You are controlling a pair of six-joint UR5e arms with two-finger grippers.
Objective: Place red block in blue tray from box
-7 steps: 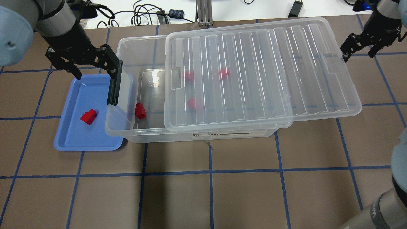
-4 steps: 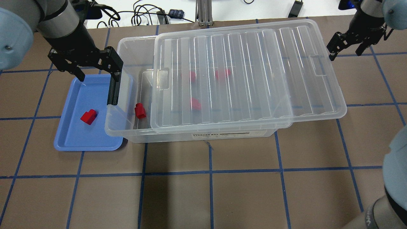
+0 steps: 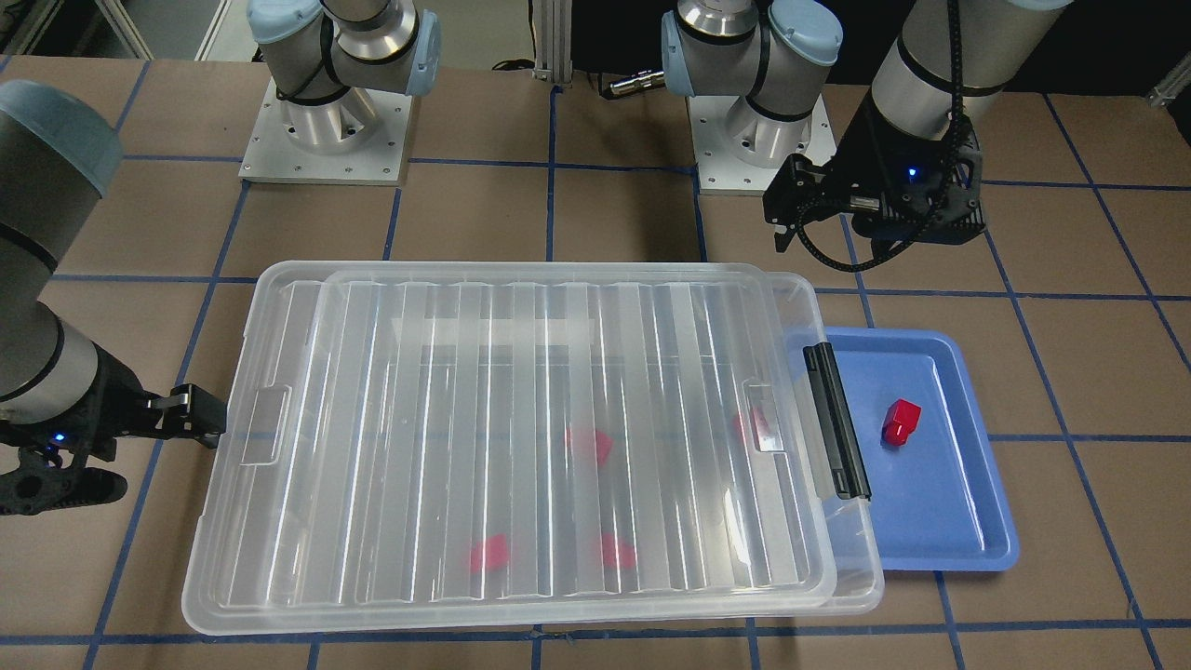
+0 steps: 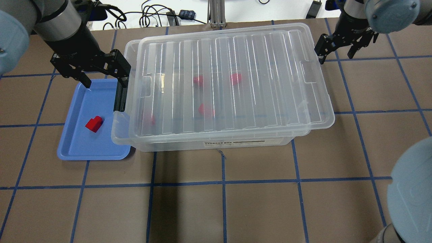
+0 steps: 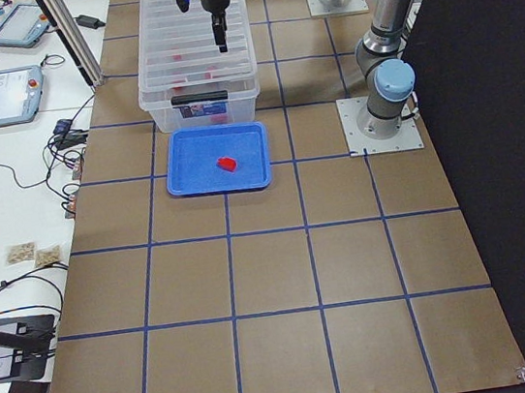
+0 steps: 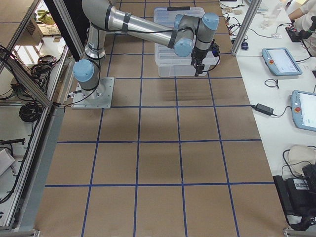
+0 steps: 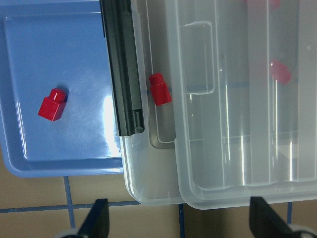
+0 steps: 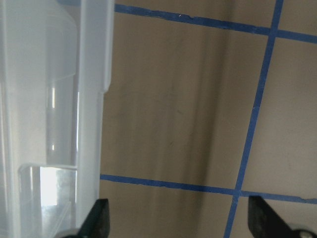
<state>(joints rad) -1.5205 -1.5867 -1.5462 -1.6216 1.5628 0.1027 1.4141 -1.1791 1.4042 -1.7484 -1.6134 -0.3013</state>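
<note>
One red block (image 4: 94,124) lies in the blue tray (image 4: 77,148), left of the box (image 4: 216,143); it also shows in the left wrist view (image 7: 52,104). The ribbed lid (image 4: 236,84) covers nearly all of the box. Several more red blocks show blurred through it, such as one mid-box (image 4: 205,109). One block (image 7: 160,89) lies in the narrow gap beside the black latch bar (image 4: 119,96). My left gripper (image 4: 104,81) is open and empty above the tray's far edge. My right gripper (image 4: 335,52) is open at the lid's right end, one finger (image 8: 96,218) by the lid's edge.
Cables and small devices (image 4: 152,17) lie along the far table edge, and a metal post (image 4: 216,13) stands behind the box. The two arm bases (image 3: 326,130) sit on the robot's side. Blue tape lines grid the brown table (image 4: 222,202).
The lid has slid left over the box with my right gripper following its right end. The opening has narrowed to a slit. My left gripper has stayed roughly in place.
</note>
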